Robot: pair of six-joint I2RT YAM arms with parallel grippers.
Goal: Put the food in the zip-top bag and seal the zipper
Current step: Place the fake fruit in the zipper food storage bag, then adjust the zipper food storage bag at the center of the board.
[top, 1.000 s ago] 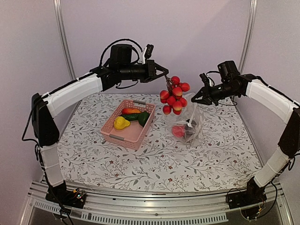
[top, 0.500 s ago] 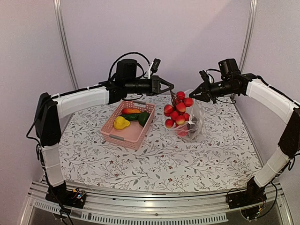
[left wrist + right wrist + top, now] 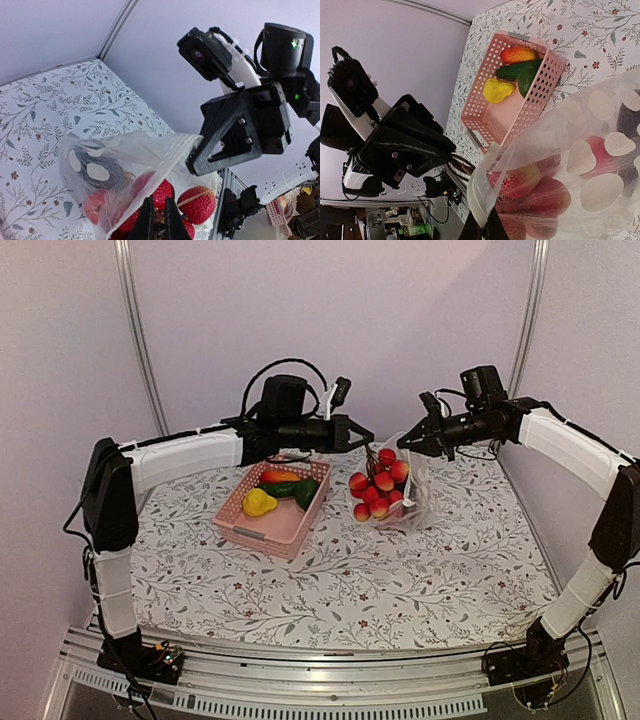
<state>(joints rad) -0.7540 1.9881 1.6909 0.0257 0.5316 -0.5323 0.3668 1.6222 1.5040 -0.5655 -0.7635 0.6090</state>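
Observation:
My left gripper [image 3: 367,438] is shut on the brown stem of a bunch of red toy fruits [image 3: 378,483] and holds it hanging at the open mouth of the zip-top bag [image 3: 408,502]. In the left wrist view the fingers [image 3: 146,220] pinch the stem, and the red fruits [image 3: 201,202] sit partly behind the bag's film [image 3: 120,160] and its zipper [image 3: 167,157]. My right gripper [image 3: 405,446] is shut on the bag's mouth edge [image 3: 487,195] and holds it up. A dark piece and a red piece lie inside the bag.
A pink slotted basket [image 3: 290,527] stands left of the bag, holding a yellow pepper [image 3: 258,502], a green cucumber, a rounder green piece and an orange-red piece [image 3: 279,477]. It also shows in the right wrist view [image 3: 512,117]. Metal frame posts stand at the back corners.
My left gripper has moved right and down, lowering the red bunch from above the bag to its mouth. My right gripper has shifted slightly left, still gripping the bag's edge.

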